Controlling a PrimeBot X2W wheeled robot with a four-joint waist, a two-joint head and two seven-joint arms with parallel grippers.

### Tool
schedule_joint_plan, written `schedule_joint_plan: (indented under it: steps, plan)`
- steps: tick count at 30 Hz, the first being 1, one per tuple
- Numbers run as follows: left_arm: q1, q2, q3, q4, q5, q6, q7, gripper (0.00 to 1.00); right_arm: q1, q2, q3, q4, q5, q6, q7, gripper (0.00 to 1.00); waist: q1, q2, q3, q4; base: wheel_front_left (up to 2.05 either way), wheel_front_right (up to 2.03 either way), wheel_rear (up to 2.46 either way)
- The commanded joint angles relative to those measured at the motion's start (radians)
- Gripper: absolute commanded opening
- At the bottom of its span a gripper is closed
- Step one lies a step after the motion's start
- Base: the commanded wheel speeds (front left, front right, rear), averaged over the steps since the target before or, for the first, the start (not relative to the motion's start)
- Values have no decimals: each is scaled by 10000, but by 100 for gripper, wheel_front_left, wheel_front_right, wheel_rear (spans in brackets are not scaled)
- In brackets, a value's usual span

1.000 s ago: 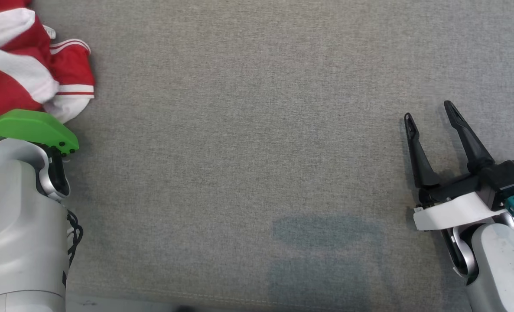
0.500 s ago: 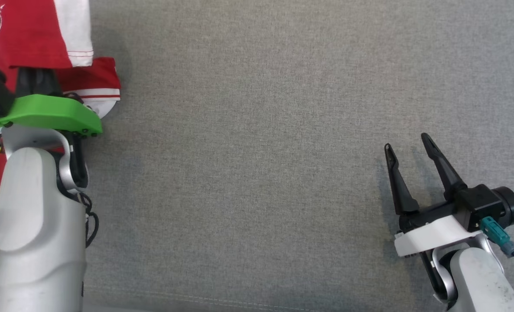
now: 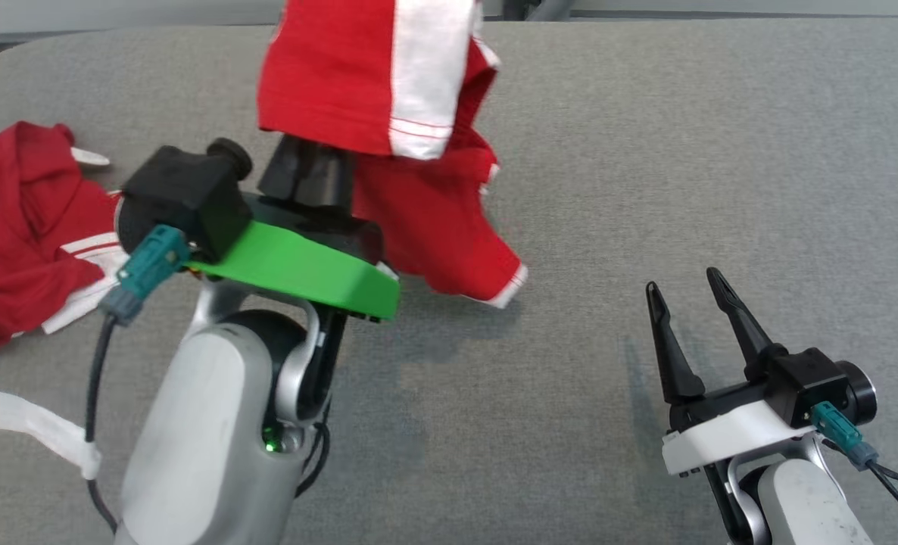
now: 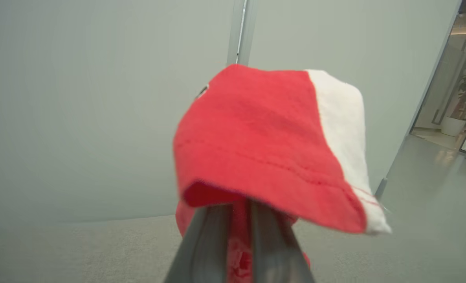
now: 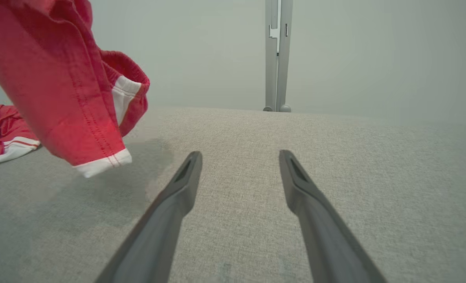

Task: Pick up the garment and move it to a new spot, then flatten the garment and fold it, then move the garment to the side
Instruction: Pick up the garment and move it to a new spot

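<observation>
My left gripper [image 4: 239,210] clamped on red-white garment [image 3: 335,76], upper centre, hanging over grey surface [image 3: 646,151]. My right gripper [image 3: 683,281], lower right: jaws spread, empty.

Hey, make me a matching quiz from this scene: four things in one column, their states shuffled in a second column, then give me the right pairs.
Things:
1. left gripper
2. right gripper
3. lifted red-and-white garment
4. second red garment

States:
A. lying crumpled on the grey surface, to the robot's left
B. open and empty
C. shut on cloth
D. hanging in the air from a gripper

Pairs: 1-C, 2-B, 3-D, 4-A.
</observation>
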Motion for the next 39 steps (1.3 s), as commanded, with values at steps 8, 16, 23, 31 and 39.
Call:
schedule_joint_plan:
  steps: [8, 16, 23, 31, 39]
  plan:
    - [84, -20, -2196, 836, -954, 736, 63, 0, 209, 181, 49, 121, 151, -3, -33, 100, 0, 12, -451, -2691, 0, 0, 0]
    - [497, 92, -3147, 4494, -1171, 517, -157, 0, 246, 230, 158, 208, 331, -3, -33, 100, 0, 12, -329, -3810, 0, 0, 0]
    - [252, 149, -3382, 7320, -1032, -87, -1197, 0, 362, 225, 227, 260, 430, -5, -33, 100, 0, 12, -434, -4008, 0, 0, 0]
    - [167, 2, -3660, 8451, -1399, -449, -2160, 100, 688, 224, 51, 253, 165, -5, -33, 100, 0, 12, -998, -3440, 0, 0, 0]
    - [1183, 681, -3687, 6864, -1119, 322, -2610, 100, 1262, 223, -494, -286, -222, -5, -33, 100, 0, 12, -1893, -2338, 0, 0, 0]
